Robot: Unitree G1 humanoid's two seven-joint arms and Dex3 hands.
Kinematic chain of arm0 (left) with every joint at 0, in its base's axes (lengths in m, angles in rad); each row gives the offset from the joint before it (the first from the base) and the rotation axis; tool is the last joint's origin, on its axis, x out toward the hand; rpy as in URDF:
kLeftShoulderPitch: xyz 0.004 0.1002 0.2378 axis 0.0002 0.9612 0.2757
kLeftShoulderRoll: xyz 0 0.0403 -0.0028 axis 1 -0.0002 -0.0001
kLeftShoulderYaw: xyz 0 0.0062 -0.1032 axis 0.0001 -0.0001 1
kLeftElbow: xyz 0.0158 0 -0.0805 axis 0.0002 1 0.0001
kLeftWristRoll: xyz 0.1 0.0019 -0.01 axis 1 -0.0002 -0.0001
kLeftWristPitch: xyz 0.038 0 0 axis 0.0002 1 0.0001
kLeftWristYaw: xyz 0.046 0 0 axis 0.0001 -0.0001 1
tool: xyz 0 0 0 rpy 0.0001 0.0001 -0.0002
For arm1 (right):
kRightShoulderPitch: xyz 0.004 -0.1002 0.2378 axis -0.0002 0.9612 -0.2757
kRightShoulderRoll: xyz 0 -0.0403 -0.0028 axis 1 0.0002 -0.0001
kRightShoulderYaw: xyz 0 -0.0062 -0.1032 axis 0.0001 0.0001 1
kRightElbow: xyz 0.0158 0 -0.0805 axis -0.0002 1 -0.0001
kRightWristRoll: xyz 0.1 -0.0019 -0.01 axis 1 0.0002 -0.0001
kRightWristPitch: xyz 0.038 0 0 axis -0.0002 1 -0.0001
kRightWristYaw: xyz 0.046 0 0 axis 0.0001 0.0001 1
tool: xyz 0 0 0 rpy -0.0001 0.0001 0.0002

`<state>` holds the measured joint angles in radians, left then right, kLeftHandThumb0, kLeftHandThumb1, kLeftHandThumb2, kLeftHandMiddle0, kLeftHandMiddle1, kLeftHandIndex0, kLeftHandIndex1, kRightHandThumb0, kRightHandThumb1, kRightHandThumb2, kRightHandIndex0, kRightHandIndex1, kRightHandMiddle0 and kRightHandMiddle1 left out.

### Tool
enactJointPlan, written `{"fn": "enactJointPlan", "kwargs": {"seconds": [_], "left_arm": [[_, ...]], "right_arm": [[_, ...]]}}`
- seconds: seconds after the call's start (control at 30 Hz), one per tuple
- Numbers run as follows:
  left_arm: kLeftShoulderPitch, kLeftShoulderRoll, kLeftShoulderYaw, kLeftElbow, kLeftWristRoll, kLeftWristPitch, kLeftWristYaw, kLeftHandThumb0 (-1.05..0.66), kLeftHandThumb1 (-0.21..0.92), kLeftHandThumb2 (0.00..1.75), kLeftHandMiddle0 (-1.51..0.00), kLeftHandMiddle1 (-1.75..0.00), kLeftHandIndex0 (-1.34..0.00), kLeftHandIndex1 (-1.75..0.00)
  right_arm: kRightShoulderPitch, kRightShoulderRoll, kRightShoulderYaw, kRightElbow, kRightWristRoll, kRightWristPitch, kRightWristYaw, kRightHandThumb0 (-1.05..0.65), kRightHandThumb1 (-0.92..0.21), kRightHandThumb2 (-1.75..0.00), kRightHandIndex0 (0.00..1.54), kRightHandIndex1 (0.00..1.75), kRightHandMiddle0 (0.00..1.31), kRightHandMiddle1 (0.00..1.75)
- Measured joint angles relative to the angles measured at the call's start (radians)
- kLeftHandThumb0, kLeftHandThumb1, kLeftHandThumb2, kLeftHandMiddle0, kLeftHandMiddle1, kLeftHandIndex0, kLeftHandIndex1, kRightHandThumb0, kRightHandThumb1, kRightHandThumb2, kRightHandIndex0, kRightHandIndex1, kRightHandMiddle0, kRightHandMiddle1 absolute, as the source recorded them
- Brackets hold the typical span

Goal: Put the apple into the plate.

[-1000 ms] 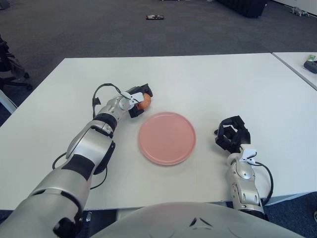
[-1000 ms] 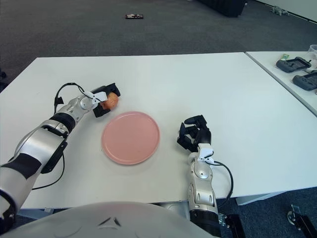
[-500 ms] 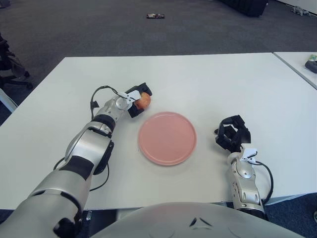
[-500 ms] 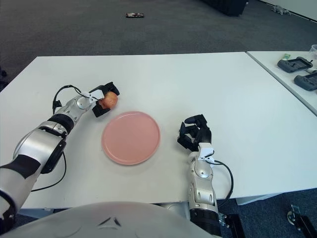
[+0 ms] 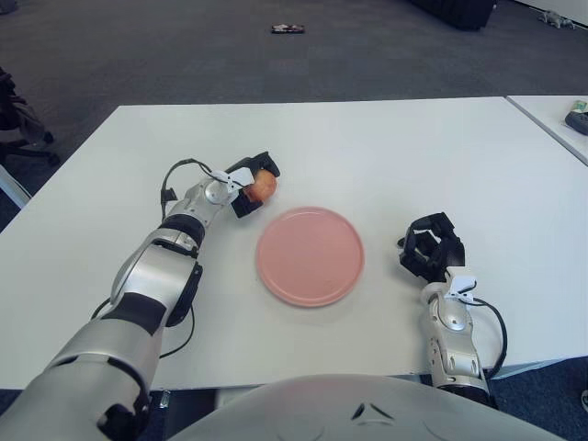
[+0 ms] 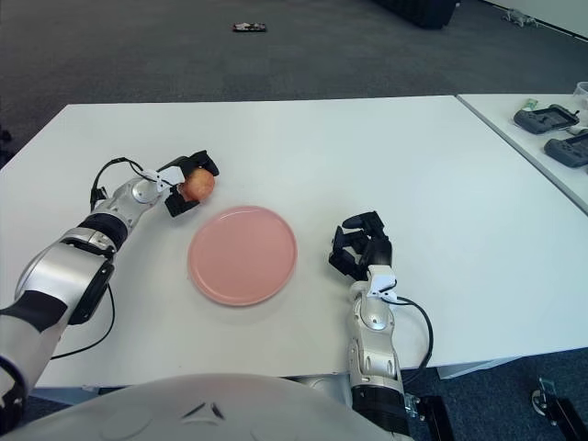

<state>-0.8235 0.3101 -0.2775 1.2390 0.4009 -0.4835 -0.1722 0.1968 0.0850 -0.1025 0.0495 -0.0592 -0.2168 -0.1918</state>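
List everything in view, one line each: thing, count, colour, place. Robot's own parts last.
apple: one, red-orange, held in the left hand beyond the plate's far-left edge.
plate: one, pink, nothing on it, middle of the white table.
handheld devices: two, dark, on the neighbouring table at far right.
small dark object: one, on the grey carpet beyond the table.
left hand: one, black fingers closed round the apple.
right hand: one, black, fingers curled, holding nothing, right of the plate.
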Motion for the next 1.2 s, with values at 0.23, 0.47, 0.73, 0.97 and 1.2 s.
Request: {"fn": "enactJointPlan", "kwargs": {"seconds": [0.23,0.47,0.73,0.97,1.2], "left_arm": [[0.026,0.038,-0.002,-0.109,0.009,-0.070,0.026,0.00,-0.12,1.74,-1.00,-1.55,-0.71,-1.75],[0.080,0.071,-0.001,-0.275,0.008,-0.118,0.026,0.00,-0.12,1.74,-1.00,-1.55,-0.71,-1.75],[0.190,0.103,0.000,-0.532,0.047,-0.155,0.056,0.00,-0.11,1.74,-1.00,-1.56,-0.70,-1.75],[0.290,0.133,0.004,-0.769,0.087,-0.151,0.075,0.00,-0.11,1.74,-0.99,-1.57,-0.70,-1.75],[0.397,0.139,-0.008,-1.023,0.073,-0.142,0.007,0.00,-0.11,1.74,-0.98,-1.59,-0.70,-1.75]], "right_arm": [[-0.003,0.000,0.003,0.000,-0.005,0.007,-0.002,-0.42,-0.51,-1.08,0.62,1.47,0.45,1.75],[-0.014,-0.001,0.001,0.011,-0.001,0.006,0.002,-0.41,-0.53,-1.06,0.61,1.48,0.44,1.75],[-0.024,0.000,0.000,0.036,0.006,-0.028,0.007,-0.41,-0.53,-1.05,0.60,1.47,0.44,1.75],[-0.024,0.001,0.001,0.041,0.007,-0.034,0.009,-0.41,-0.53,-1.06,0.61,1.46,0.44,1.75],[-0.024,-0.002,0.000,0.040,0.008,-0.026,0.015,-0.41,-0.53,-1.06,0.61,1.48,0.44,1.75]]}}
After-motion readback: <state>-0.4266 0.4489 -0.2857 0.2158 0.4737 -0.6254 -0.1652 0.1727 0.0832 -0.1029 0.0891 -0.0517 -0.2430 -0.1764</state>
